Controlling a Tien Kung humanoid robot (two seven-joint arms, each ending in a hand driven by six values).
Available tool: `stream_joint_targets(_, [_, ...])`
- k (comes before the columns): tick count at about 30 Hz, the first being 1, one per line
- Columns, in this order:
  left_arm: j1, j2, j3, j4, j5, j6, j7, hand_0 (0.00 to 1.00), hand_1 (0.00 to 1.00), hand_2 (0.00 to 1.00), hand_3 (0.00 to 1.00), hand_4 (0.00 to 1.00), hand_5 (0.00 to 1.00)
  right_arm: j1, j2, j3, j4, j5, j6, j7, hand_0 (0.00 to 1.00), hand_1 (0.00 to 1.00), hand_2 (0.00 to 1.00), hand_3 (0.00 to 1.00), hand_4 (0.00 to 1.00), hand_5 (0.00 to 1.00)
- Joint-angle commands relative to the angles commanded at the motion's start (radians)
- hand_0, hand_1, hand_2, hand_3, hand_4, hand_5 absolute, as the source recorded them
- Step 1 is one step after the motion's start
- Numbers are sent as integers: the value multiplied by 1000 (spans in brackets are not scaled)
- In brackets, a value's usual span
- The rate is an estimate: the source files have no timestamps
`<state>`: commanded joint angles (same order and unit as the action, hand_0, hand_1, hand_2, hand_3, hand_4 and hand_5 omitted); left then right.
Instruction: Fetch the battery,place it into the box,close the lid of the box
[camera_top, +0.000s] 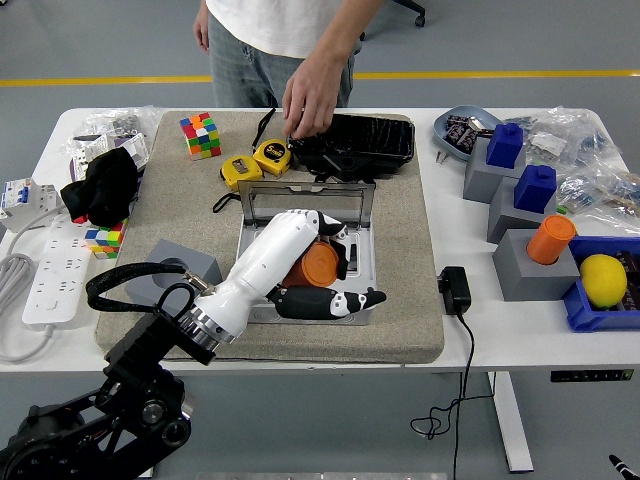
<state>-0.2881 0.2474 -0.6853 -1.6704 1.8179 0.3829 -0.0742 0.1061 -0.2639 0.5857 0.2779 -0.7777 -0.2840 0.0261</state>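
Left hand (318, 270) reached in from the lower left, over the open grey box (360, 262) on the beige mat (400, 300). Fingers curled round the orange battery (318, 264), held just above the box's inside; thumb (345, 299) stretched out toward the box's front wall. Lid (310, 205) stood upright right behind the hand, clear pane facing forward. Grey block with a round hole (180, 268) sat close to the left of the hand, partly hidden by the black cable (130, 290) and forearm. Two yellow tape measures (255, 162) lay beyond the lid, with a colour cube (201, 135) further back and left. Black tray (355, 140) rested behind the lid, a person's hand (312, 100) touching its far left corner from the far side of the table (480, 330). Black adapter (455, 290) with its cord lay to the right of the hand, off the mat. Well apart to the right: grey blocks (520, 262) topped with blue and orange pieces, and a lemon (603, 280) in a blue bin. Black cloth (100, 185) and a power strip (45, 290) lay far left. Right hand out of sight.
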Motion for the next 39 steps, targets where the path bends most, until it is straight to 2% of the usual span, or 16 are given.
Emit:
stream_joint_targets(6, [-57,-11,26,91,-12,9,-13,49,2,2,2,900,374,3,0,-2,0,0,1,0,821,804,766,766,998,998])
stream_joint_targets(15, [-153,-64,11,221,-20,23,-8,50,2,3,2,891,371,7,2,-19,-3,10,2,0,821,804,765,766,998,998])
stream_joint_targets(20, [-192,-85,19,285,-36,27,-17,48,2,2,2,884,373,10,1,-23,-3,12,2,1,821,804,765,766,998,998])
stream_joint_targets(29, [-224,-109,30,373,-49,32,-30,53,2,3,2,861,361,7,0,-31,-5,18,2,2,820,804,765,766,998,998])
stream_joint_targets(39, [-223,-112,51,410,-52,31,-36,54,2,4,2,855,360,11,-1,-28,-5,16,2,2,821,804,765,767,998,998])
